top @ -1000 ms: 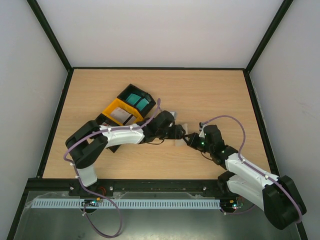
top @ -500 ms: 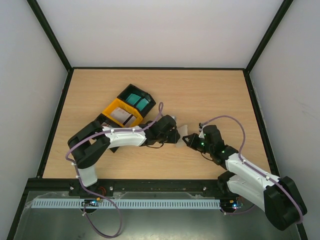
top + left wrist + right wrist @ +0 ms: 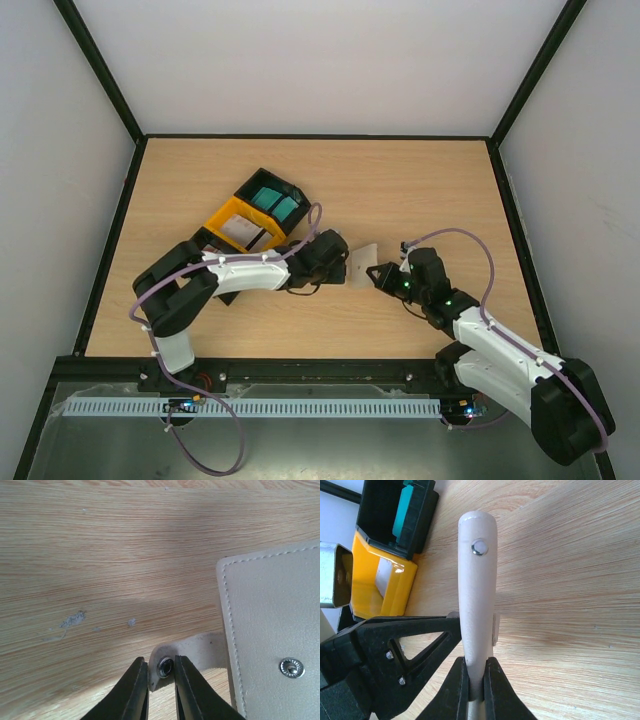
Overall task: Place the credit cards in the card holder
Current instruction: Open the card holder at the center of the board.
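Left end effector: my jaws pinch the card holder's snap tab.
Right end effector: clamped on card holder's edge, held on edge.
Credit cards: in tray bins.
Progress: none loaded, I judge.

Card holder, beige, stitched edge; credit cards, teal and white.
Holder stood on edge, strap unsnapped, snap stud exposed; strap tab pinched in the left gripper, body clamped in the right gripper. Teal cards lay in the black bin, a white card in the yellow bin.
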{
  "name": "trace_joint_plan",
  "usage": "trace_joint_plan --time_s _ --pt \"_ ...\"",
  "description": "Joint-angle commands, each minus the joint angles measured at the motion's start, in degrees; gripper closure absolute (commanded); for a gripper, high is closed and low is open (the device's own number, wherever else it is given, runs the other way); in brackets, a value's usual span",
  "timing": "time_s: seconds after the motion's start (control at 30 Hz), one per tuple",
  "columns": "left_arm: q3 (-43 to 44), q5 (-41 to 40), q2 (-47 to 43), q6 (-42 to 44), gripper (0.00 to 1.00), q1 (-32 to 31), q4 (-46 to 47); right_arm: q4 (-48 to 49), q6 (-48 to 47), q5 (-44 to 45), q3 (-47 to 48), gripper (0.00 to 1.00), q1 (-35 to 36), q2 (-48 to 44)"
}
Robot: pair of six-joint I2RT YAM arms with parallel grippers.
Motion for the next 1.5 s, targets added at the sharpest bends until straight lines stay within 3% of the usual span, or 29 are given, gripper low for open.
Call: trace_joint_plan --time_s 0.0,0.17,0.3,0.57,0.63,0.83,1.1,1.47 --pt "-1.2 0.9 -1.9 0.6 0.81 0.7 0.1 0.7 0.8 0.2 1.5 0.98 0.1 -0.4" --pt "-1.9 5.6 -2.5 -0.3 0.74 1.7 2.7 2.3 1.2 -2.3 1.1 0.98 0.1 -0.1" --pt "-2.7 7.9 -1.9 -1.1 0.75 2.8 4.8 3.5 1.9 -4.2 0.7 0.98 0.1 -0.4" --pt "-3.8 7.8 -3.5 -0.2 0.97 3.0 5.2 3.8 1.9 -3.8 -0.8 0.97 0.1 -0.1" --pt "-4.0 7.9 -4.4 0.3 0.97 3.0 4.4 2.8 0.9 -3.0 -0.9 0.84 0.1 1.2" --pt "-5.3 9.3 -9.9 2.3 0.97 3.1 1.4 -1.8 -4.2 2.1 0.5 0.30 0.1 3.2" --pt "-3.0 12.2 -13.8 5.2 0.97 3.1 -3.4 -10.8 -6.9 9.6 5.4 0.22 0.3 2.1" --pt "-1.6 14.6 -14.6 5.2 0.97 3.0 -3.4 -4.4 -3.9 5.4 4.7 0.21 7.6 4.5"
